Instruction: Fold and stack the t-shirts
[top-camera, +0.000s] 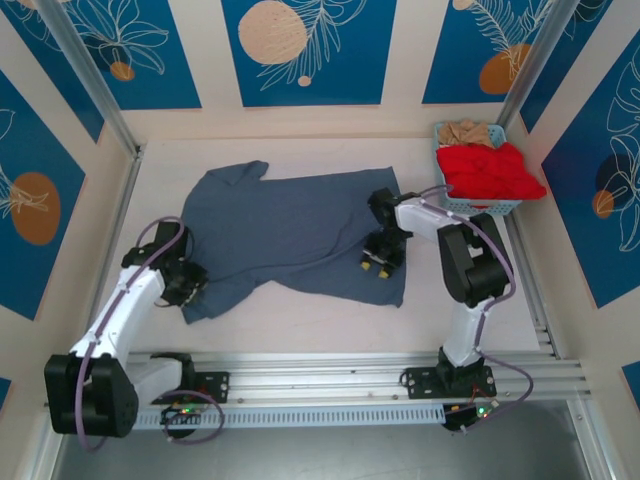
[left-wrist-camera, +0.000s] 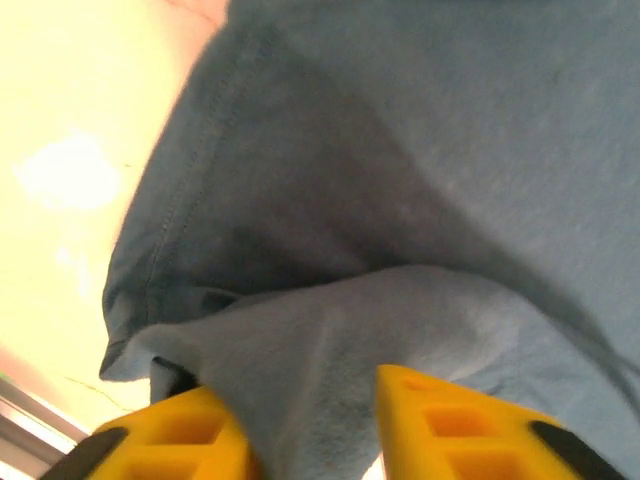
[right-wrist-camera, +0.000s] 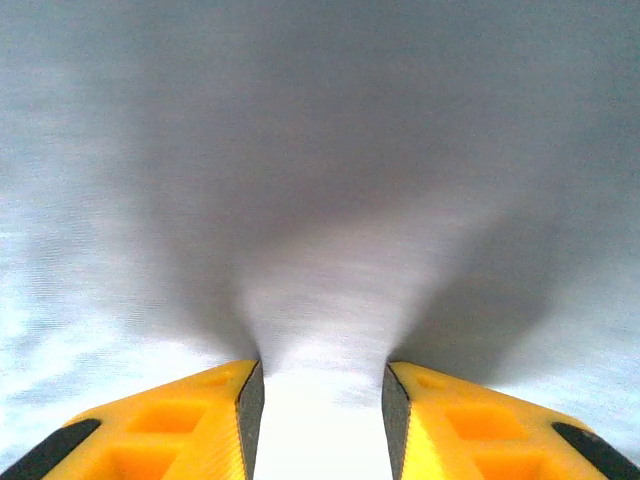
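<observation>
We see the right end effector (right-wrist-camera: 320, 380) part open over the slate-blue t-shirt (top-camera: 290, 230) on the desk (top-camera: 330, 322). The left end effector (left-wrist-camera: 305, 410) straddles a fold, and we cannot tell if it grips.

The slate-blue t-shirt (right-wrist-camera: 320, 150) is blurred, the right tool (right-wrist-camera: 320, 372) cropped.

My left gripper (left-wrist-camera: 298, 405) stands with jaws parted; my right gripper (right-wrist-camera: 320, 372) is part open, low over the blue t-shirt (right-wrist-camera: 320, 200).

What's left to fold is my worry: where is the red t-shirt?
Top view: the red t-shirt lies bunched in the light-blue basket at the far right corner of the table, in front of a beige shirt.
</observation>
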